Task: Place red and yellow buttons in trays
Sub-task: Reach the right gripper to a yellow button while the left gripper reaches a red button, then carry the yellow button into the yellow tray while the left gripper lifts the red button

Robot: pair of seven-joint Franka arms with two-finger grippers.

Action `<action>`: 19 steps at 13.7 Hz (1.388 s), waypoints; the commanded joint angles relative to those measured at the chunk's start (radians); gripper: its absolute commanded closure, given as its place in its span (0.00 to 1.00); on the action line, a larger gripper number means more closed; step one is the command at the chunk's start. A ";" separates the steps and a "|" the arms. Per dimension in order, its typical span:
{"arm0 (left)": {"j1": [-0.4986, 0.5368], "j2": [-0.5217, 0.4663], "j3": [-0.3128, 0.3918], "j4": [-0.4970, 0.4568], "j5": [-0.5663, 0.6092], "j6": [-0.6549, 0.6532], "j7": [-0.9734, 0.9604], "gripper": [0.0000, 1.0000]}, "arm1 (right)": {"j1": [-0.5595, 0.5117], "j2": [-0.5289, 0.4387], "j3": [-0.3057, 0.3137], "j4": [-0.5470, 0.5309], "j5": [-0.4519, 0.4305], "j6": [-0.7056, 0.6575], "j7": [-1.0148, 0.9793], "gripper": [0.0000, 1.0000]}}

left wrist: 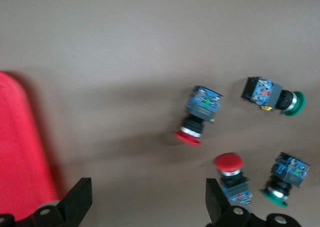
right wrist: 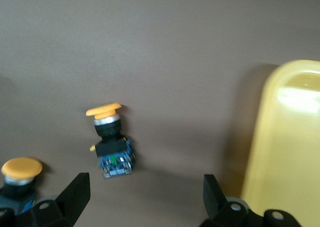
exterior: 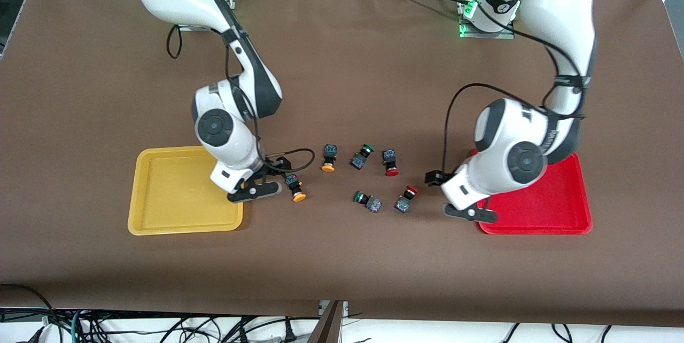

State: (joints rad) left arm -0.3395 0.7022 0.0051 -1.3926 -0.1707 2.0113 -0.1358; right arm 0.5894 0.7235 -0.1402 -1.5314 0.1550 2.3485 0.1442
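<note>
In the front view, six buttons are seen lying on the brown bench (exterior: 342, 257) between the yellow tray (exterior: 160, 215) and the red tray (exterior: 556, 209), both trays bare. In the left wrist view, the left tool (left wrist: 145, 207) is shown released near a red button (left wrist: 199, 115) and the red tray's rim. In the right wrist view, the right tool (right wrist: 142, 202) is shown released near a yellow button (right wrist: 111, 139), beside the yellow tray.

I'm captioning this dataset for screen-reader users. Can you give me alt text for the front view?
Six small buttons lie on a brown table between a yellow tray and a red tray, both without buttons. The right pincer hangs open by the yellow tray's edge near a yellow button; the left pincer hangs open at the red tray's edge.
</note>
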 commanded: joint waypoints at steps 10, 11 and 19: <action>-0.217 0.017 0.015 -0.235 -0.004 0.273 -0.458 0.00 | 0.046 0.129 0.005 0.030 0.063 0.160 -0.002 0.68; -0.219 0.014 0.015 -0.246 -0.003 0.273 -0.461 0.00 | 0.041 0.125 0.005 0.030 0.063 0.156 -0.009 0.85; -0.222 0.016 0.015 -0.256 -0.003 0.274 -0.466 0.61 | -0.046 0.073 -0.122 0.175 0.044 -0.205 -0.239 1.00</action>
State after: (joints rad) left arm -0.5481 0.7318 0.0103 -1.6326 -0.1707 2.2740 -0.5870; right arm 0.5817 0.8136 -0.2265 -1.3949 0.1945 2.2311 0.0181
